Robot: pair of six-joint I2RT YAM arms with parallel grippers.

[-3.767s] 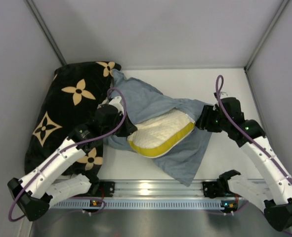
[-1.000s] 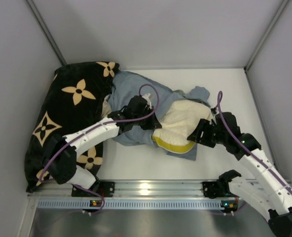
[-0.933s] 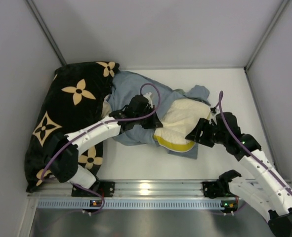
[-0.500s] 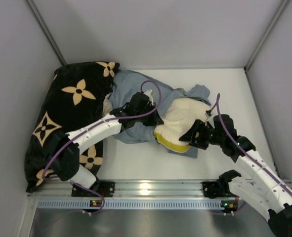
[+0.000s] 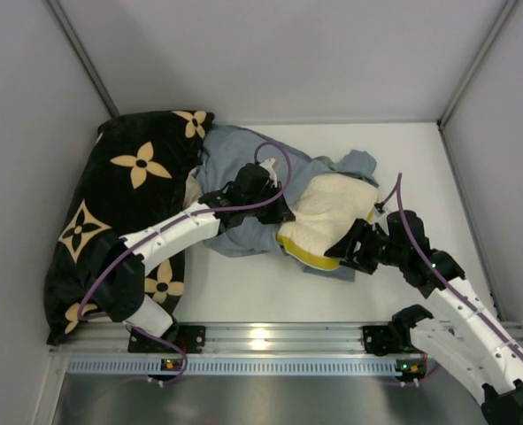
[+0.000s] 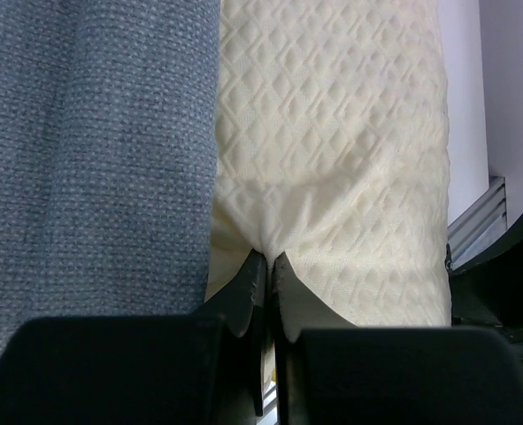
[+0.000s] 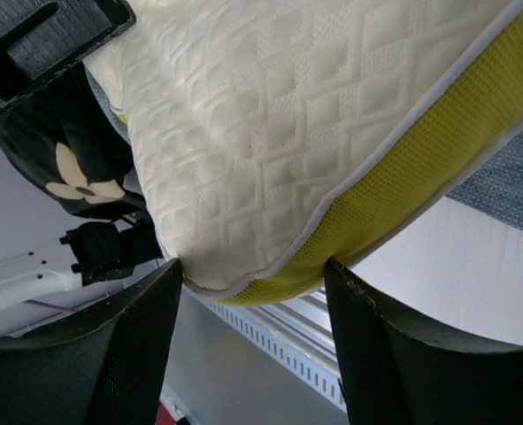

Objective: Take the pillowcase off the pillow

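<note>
Pinching a small pucker of the pillow's (image 6: 332,133) cream quilted surface, the left tool (image 6: 268,258) has its fingers pressed together, with the blue-grey pillowcase (image 6: 93,133) lying just to its 9 o'clock in the left wrist view. From above, this tool (image 5: 279,215) sits at the pillow's (image 5: 336,204) 9 o'clock edge, where the bunched pillowcase (image 5: 234,164) meets the bared cream surface; the fabric heaps toward 10 o'clock, and a smaller flap shows at the pillow's 12 o'clock side. The right tool (image 5: 345,248) is at the pillow's 6 o'clock edge. Its wrist view shows the tool (image 7: 252,266) with fingers spread apart, the pillow's (image 7: 270,133) corner and yellow band (image 7: 403,177) lying between them, unclamped. A black flower-patterned cushion (image 5: 128,195) lies at 9 o'clock on the white worktop (image 5: 243,292), touching the pillowcase.
</note>
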